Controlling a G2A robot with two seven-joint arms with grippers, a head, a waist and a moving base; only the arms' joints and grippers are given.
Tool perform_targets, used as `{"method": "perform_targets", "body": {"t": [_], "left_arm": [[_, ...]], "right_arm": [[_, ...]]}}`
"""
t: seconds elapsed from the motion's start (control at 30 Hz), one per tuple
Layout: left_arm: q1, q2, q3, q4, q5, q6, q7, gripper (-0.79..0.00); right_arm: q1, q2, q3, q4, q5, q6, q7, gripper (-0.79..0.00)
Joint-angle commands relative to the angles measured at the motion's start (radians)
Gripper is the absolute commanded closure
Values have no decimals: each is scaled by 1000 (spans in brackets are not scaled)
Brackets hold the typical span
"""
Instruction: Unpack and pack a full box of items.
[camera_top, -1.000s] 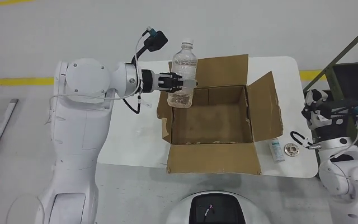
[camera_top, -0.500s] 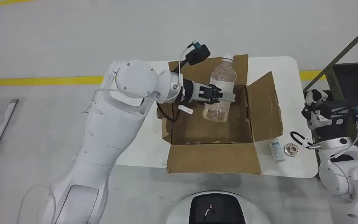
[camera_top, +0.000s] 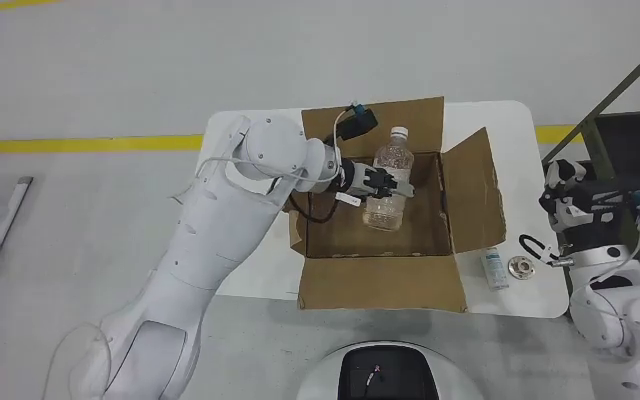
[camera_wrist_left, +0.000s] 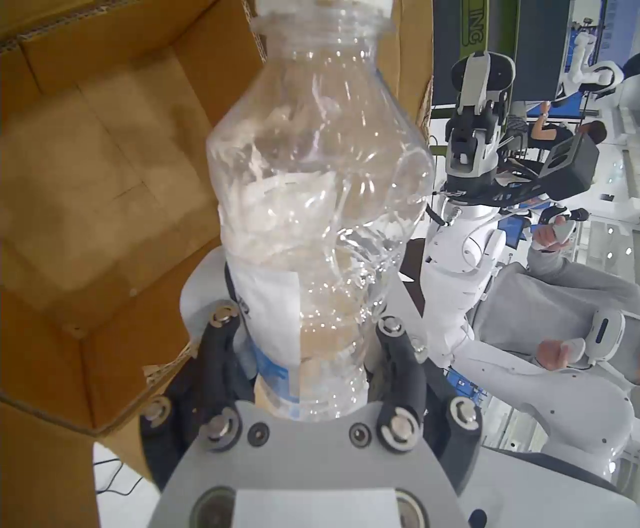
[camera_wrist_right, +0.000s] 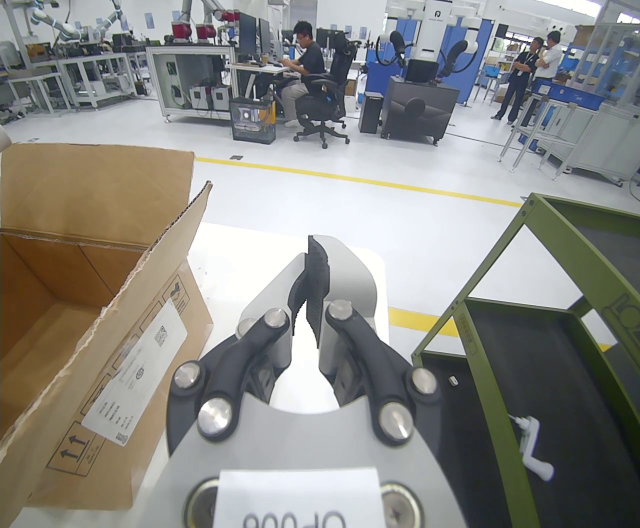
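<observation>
- Top view: the left gripper (camera_top: 386, 186) is clenched round a clear plastic bottle (camera_top: 393, 158) with a white cap. It holds the bottle over the inside of the open cardboard box (camera_top: 380, 285), towards the far wall.
- From up there I honestly can't tell whether the bottle's base touches the box floor or hangs just above it.
- In the left wrist view the black fingers (camera_wrist_left: 220, 345) grip the bottle (camera_wrist_left: 320, 190) low down, at its labelled part. The crumpled shoulder and neck stick out past them, with the brown inner walls of the box (camera_wrist_left: 75, 175) beside it.
- The box stands on the white table (camera_top: 250, 250) with all four flaps folded outward.
- On the table just right of the box lie a small white tube (camera_top: 493, 268) and a round metal disc (camera_top: 519, 266), close together.
- The right gripper (camera_wrist_right: 311, 295) has its ribbed pads pressed flat together with nothing between them. It sits off the table's right end, between the box (camera_wrist_right: 75, 300) and a green trolley (camera_wrist_right: 492, 270).
</observation>
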Motion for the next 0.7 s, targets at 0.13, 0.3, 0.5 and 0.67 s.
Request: {"method": "perform_targets", "body": {"t": [0.13,0.3,0.5,0.67], "left_arm": [[0,0,0,0,0,0,0,0],[42,-6,31,-8,5,54,36,0],[44,-21,97,16,46,166,41,0],[15,-31,149,46,109,238,25,0]], "right_arm": [[0,0,0,0,0,0,0,0],[0,0,0,0,0,0,0,0],[0,0,0,0,0,0,0,0],[0,0,0,0,0,0,0,0]]}}
